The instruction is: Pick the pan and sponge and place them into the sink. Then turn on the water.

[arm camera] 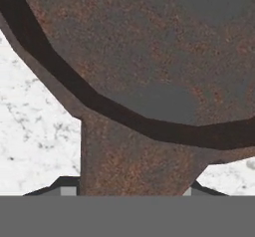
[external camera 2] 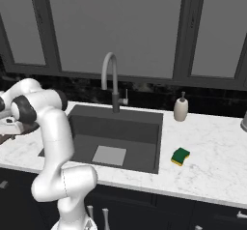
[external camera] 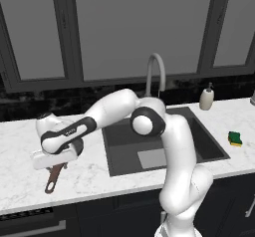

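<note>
The reddish-brown pan (arm camera: 149, 57) lies on the white counter left of the sink (external camera: 204, 136); its long handle (external camera: 53, 177) pokes out toward the counter's front from under my hand. My gripper (external camera: 52, 164) is down on the pan where the handle joins the bowl. In the hand view my gripper (arm camera: 128, 190) stands open, with the two tips astride the handle close to its edges. The yellow and green sponge (external camera: 235, 138) rests on the counter right of the sink (external camera 2: 147, 127), far from my gripper (external camera 2: 8, 123). No water runs from the gooseneck faucet (external camera: 155, 64).
A white soap bottle (external camera: 206, 98) stands behind the sink's right corner. Dark windows and a black backsplash run along the back. My own arm arches over the left part of the sink. The counter's front edge lies just beyond the handle's end.
</note>
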